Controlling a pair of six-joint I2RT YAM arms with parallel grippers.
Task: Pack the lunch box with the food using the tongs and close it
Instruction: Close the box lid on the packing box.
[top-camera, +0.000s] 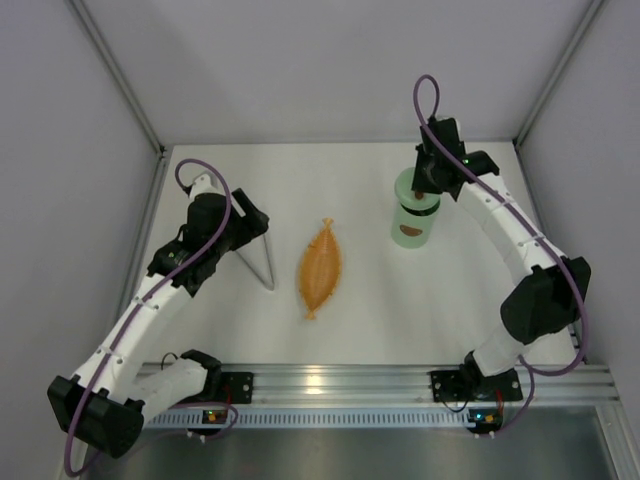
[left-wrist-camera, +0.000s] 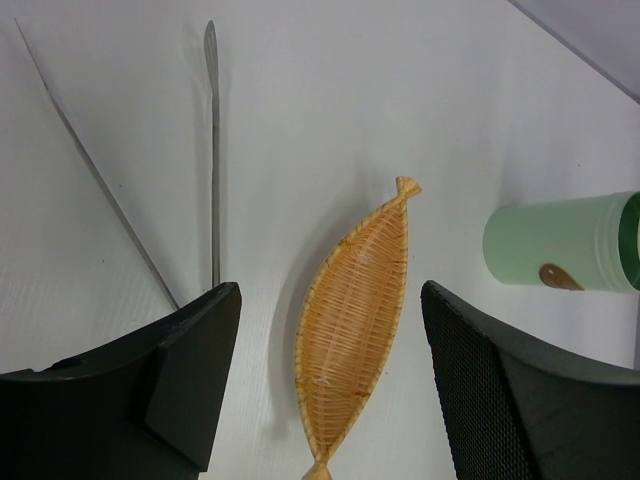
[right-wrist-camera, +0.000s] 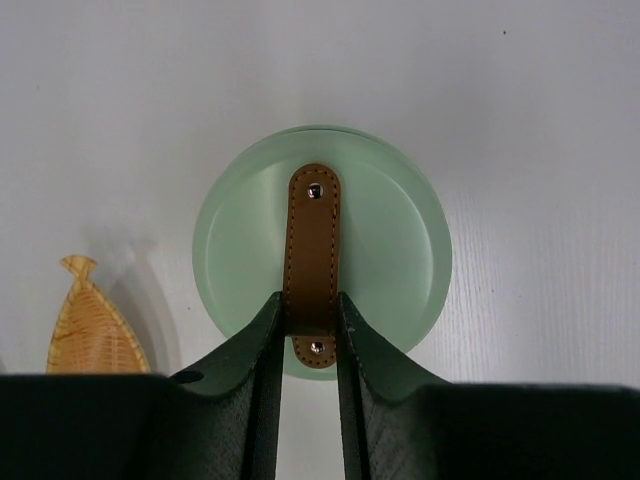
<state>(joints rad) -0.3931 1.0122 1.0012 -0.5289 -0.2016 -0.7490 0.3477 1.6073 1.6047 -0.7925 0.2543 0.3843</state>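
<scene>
Clamped between the jaws of the right gripper (right-wrist-camera: 310, 302) is the brown strap handle (right-wrist-camera: 313, 235) of the round green lid (right-wrist-camera: 390, 240). The fingers press the strap from both sides, near its closer rivet. The lid hangs flat directly below the jaws, and in the top view it sits over the mouth of the lunch box (top-camera: 409, 228). Gripping by the strap keeps the lid level for seating. Whether the lid is fully seated cannot be determined.

The left gripper (left-wrist-camera: 328, 292) has its jaws apart and grips nothing. The orange woven tray (left-wrist-camera: 350, 320) lies on the table (left-wrist-camera: 300, 80) ahead of the gap between the jaws. No food is visible on it. The tongs (left-wrist-camera: 212, 150) lie flat on the table outside the gap, beyond one fingertip, set down clear of the tray.

Judgement: packing appears complete and closing is the step in hand. The contents of the lunch box are hidden by the lid.
</scene>
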